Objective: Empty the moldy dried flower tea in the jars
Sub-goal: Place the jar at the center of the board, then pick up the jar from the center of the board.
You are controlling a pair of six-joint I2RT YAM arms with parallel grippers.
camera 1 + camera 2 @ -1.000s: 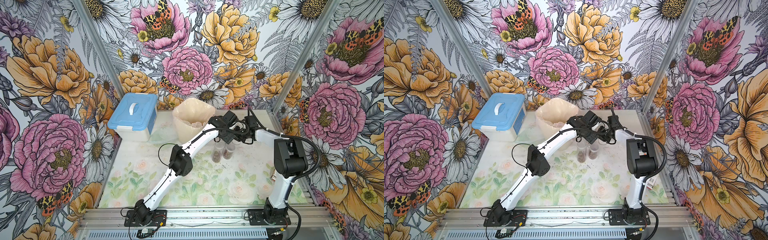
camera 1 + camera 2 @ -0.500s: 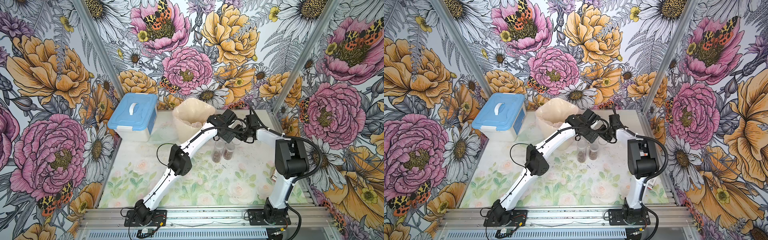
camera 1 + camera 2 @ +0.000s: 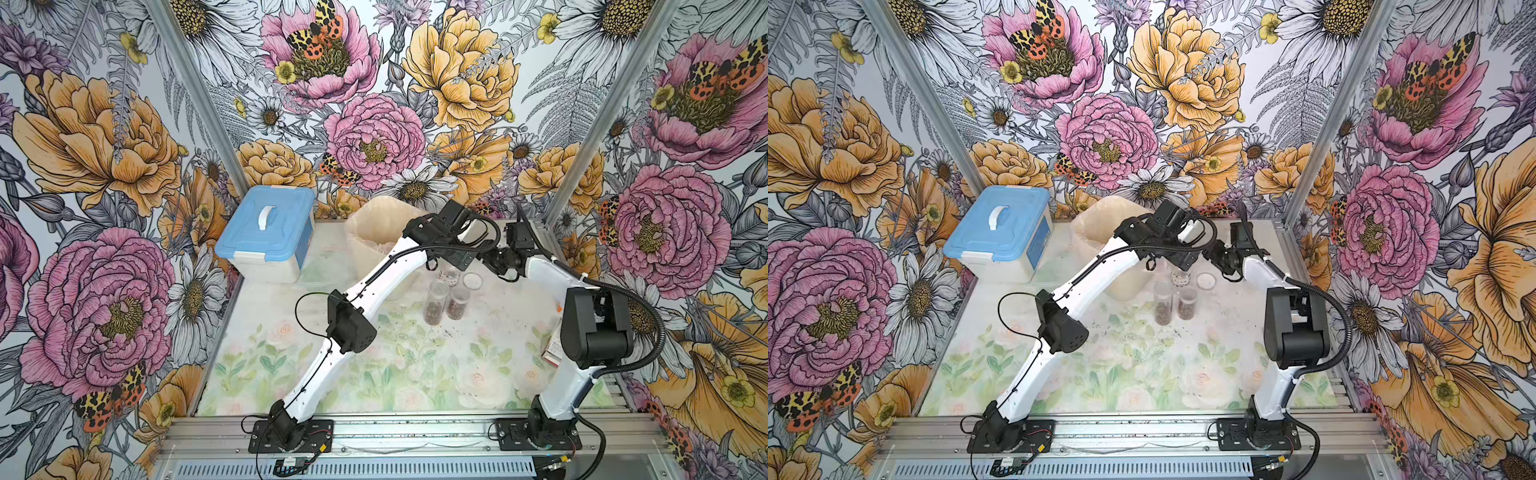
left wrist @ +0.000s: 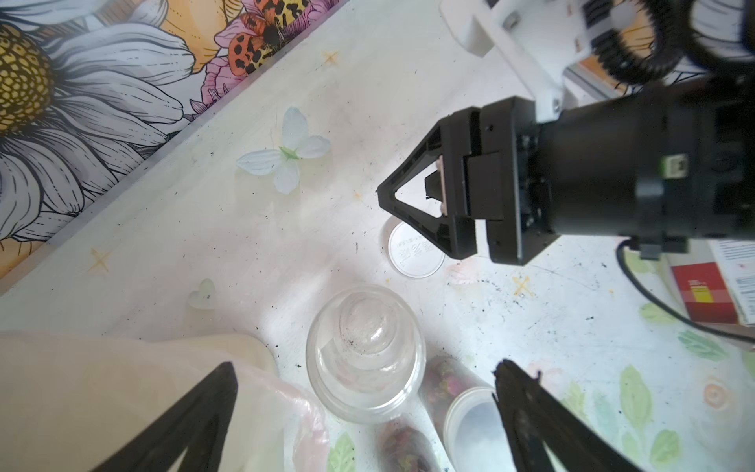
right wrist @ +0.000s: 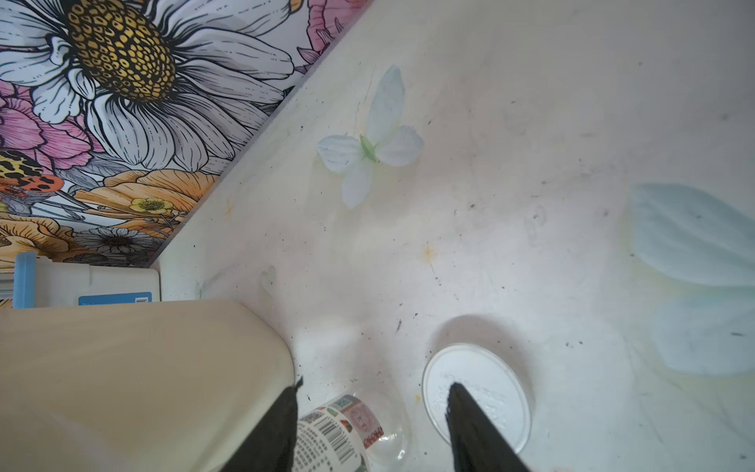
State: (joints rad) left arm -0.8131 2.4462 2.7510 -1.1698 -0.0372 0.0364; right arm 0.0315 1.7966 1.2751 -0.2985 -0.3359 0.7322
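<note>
An empty labelled jar (image 4: 365,353) stands upright and uncapped behind two capped jars (image 3: 434,305) (image 3: 457,303) that hold dark reddish moldy dried flower tea (image 4: 441,378). In both top views these three stand in a tight cluster mid-table. My left gripper (image 4: 363,365) hangs open above the empty jar, its fingers well clear of the rim. The jar's round white lid (image 5: 478,392) lies flat on the table beside it. My right gripper (image 5: 374,388) is open over that lid with nothing between its fingers. The labelled jar (image 5: 339,429) shows between them, lower down.
A beige bag-lined bin (image 3: 374,232) stands just left of the jars, close to the left fingers. A blue-lidded box (image 3: 266,226) sits at the back left. A red-and-white carton (image 3: 552,345) lies by the right arm's base. Dark specks dot the tablecloth (image 3: 415,374).
My right jaws have spread apart and the lid lies loose on the table. My left jaws have widened a little above the open jar. Both grippers have risen, and the right one has also moved sideways.
</note>
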